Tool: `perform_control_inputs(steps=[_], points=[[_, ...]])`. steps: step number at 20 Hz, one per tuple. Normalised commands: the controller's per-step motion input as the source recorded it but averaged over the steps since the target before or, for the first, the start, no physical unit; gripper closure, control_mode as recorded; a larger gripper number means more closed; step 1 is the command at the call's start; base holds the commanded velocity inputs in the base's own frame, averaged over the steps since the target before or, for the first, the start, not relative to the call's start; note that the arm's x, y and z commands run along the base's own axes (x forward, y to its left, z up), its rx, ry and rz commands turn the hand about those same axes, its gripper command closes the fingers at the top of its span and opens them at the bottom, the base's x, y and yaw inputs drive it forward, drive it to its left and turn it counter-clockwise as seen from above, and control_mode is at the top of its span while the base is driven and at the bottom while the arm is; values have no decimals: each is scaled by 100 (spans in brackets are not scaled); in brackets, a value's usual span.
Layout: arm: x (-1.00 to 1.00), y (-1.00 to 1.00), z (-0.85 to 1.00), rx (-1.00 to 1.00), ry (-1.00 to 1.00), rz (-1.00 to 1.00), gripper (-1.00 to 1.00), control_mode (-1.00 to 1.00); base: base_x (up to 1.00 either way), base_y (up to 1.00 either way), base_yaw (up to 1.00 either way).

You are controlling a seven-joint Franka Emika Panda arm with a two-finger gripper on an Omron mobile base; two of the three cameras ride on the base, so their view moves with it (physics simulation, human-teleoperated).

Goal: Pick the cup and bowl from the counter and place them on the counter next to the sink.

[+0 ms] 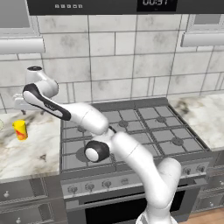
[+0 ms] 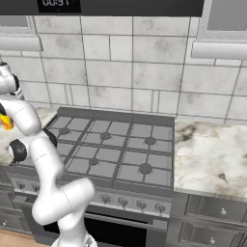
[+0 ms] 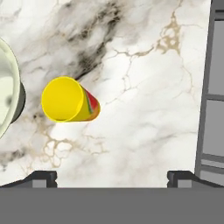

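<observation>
Gripper point(image 3: 112, 176): jaws spread wide, holding nothing, above the bench point(image 3: 144, 109).
Cup point(image 3: 69, 100): upright, beside the bowl point(image 3: 8, 94).

**Cut off and hidden**

The bowl point(image 3: 8, 98) is sliced by the hand view's left edge — just a curve of rim shows. In the right base view the cup point(image 2: 6, 122) is mostly hidden behind the arm. The stove point(image 3: 212, 96) is cut by the hand view's right edge.

Kitchen setting: grey tiled wall point(image 2: 130, 72) behind a gas stove point(image 2: 116, 149), grey cabinets point(image 2: 212, 226) below, wooden floor point(image 1: 210, 217) at lower edge.
</observation>
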Motion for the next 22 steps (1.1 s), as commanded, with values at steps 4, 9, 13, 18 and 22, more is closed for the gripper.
perform_control_inputs(steps=[4, 9, 13, 18, 22], points=[[20, 28, 0, 0, 9, 0, -100, -100, 0, 0, 0], [30, 20, 0, 0, 2, 0, -100, -100, 0, 0, 0], [22, 12, 0, 0, 3, 0, -100, -100, 0, 0, 0], [11, 9, 0, 0, 3, 0, -100, -100, 0, 0, 0], [4, 13, 0, 0, 7, 0, -100, -100, 0, 0, 0]])
